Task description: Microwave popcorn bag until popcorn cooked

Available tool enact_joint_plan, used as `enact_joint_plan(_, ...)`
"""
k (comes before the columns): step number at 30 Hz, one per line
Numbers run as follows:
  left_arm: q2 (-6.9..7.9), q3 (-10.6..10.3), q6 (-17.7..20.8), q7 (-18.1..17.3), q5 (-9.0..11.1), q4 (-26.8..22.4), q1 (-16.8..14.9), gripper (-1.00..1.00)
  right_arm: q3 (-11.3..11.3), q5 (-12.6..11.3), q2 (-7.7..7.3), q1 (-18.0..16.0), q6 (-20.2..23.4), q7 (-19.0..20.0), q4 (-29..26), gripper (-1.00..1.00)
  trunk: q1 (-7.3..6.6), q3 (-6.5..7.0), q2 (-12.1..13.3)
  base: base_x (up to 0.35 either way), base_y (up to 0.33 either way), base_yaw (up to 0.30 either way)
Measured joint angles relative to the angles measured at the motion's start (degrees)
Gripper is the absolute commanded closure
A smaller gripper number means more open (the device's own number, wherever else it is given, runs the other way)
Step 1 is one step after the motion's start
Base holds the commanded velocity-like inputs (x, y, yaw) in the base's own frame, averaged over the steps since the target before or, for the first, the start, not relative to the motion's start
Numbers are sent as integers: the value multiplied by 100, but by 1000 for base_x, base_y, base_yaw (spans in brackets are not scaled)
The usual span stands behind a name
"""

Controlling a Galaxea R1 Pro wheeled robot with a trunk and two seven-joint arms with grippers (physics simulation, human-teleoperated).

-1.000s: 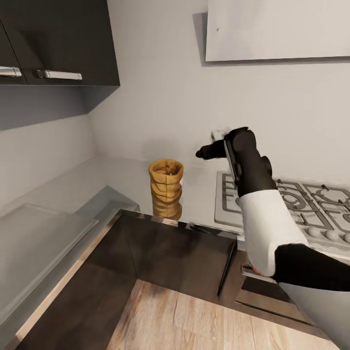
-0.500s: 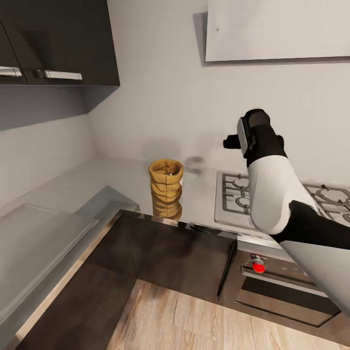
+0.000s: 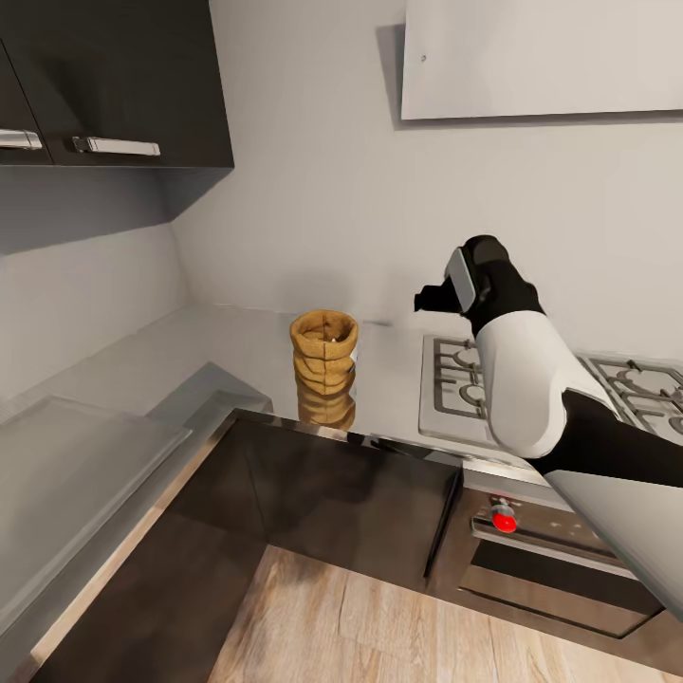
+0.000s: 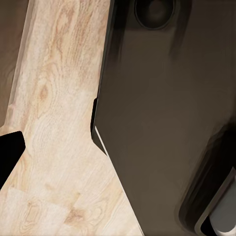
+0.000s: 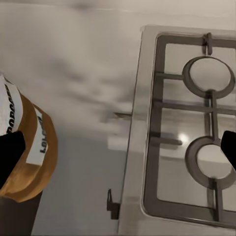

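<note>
Nearest, light wood floor [image 3: 379, 617] and dark cabinet fronts [image 3: 351, 493] are seen. On the grey worktop [image 3: 190, 351] above them, the popcorn bag [image 3: 324, 365] stands upright, long axis vertical, near the front edge. Further back, the right end effector [image 3: 429, 298] is held above the gas hob [image 3: 531, 389], fingers spread and empty; the bag lies to its left and lower, well apart

Kitchen fixtures around the counter
Gas hob [image 3: 560, 394] lies below the tool; white hood [image 3: 541, 57] above; dark wall cabinet [image 3: 114, 81] far left.
</note>
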Motion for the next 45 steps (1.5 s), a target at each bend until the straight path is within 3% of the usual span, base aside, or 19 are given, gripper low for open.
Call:
enact_joint_plan(5, 0, 1, 0, -1, 0, 0, 0, -100, 2, -149, 0, 0, -2, -63, 55, -100, 0, 0, 0, 0, 0, 125)
enact_joint_plan(29, -9, 8, 0, -9, -9, 0, 0, -100, 2, -171, 0, 0, -2, -197, 193, -100, 0, 0, 0, 0, 0, 277)
enact_joint_plan(40, -6, 9, 0, -9, 0, 0, 0, -100, 2, -154, 0, 0, -1, -463, 220, -100, 0, 0, 0, 0, 0, 148)
enact_joint_plan(45, -7, 9, 0, -9, 0, 0, 0, -100, 2, -151, 0, -12, -2, -803, 231, -100, 0, 0, 0, 0, 0, 1)
